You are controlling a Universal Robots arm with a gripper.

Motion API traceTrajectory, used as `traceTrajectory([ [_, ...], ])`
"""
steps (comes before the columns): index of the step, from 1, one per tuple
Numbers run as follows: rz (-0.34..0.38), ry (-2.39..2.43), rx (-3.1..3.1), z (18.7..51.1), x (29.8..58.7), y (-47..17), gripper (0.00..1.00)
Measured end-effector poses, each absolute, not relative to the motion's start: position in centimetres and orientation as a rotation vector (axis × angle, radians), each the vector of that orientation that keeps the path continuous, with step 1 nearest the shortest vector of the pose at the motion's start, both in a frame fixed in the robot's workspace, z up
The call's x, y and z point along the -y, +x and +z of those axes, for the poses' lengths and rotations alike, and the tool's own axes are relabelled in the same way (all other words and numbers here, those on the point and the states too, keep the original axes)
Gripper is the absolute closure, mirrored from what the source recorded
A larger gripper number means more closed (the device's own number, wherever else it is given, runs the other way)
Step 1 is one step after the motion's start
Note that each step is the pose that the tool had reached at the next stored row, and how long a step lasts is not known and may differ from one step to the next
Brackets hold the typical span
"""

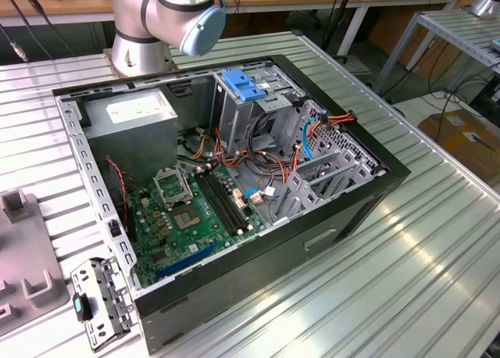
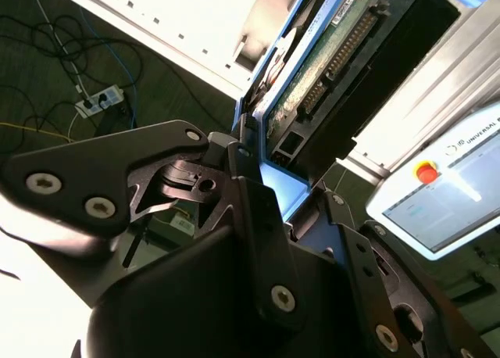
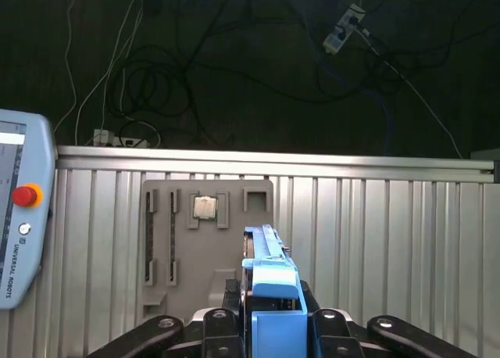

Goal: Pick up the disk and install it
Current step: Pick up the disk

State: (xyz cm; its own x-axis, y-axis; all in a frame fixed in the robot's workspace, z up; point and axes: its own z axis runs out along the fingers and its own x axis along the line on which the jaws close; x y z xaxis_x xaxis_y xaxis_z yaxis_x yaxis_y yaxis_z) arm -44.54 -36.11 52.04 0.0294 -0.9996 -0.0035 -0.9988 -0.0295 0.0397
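- Tool [image 3: 272, 315] is clamped on the disk [image 3: 269, 256] at its blue handle end, holding it on edge above the counter [image 3: 391, 241]; in the second wrist view the green circuit side shows.
- Step, as I judge it: the pick-up is done and the install is not.
- Seating it would call for squaring the blue rails to a bay of the drive cage [image 1: 262, 108].
- Open computer case [image 1: 344, 209] on the counter holds the motherboard [image 1: 195, 209], a grey power supply [image 1: 129, 112], loose cables and that cage, which has a blue bracket [image 1: 241, 84] on top.
- Grey fixture tray [image 3: 203, 256] beneath the disk holds a processor chip [image 3: 205, 207] in one recess.
- Two long slots in that tray look to hold memory sticks.
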Motion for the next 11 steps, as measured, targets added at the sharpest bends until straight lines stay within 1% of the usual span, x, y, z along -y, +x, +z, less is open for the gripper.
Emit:
traceTrajectory([
  [11,-0.060,2.230,2.166,52.09,36.10,-43.79,0.63],
])
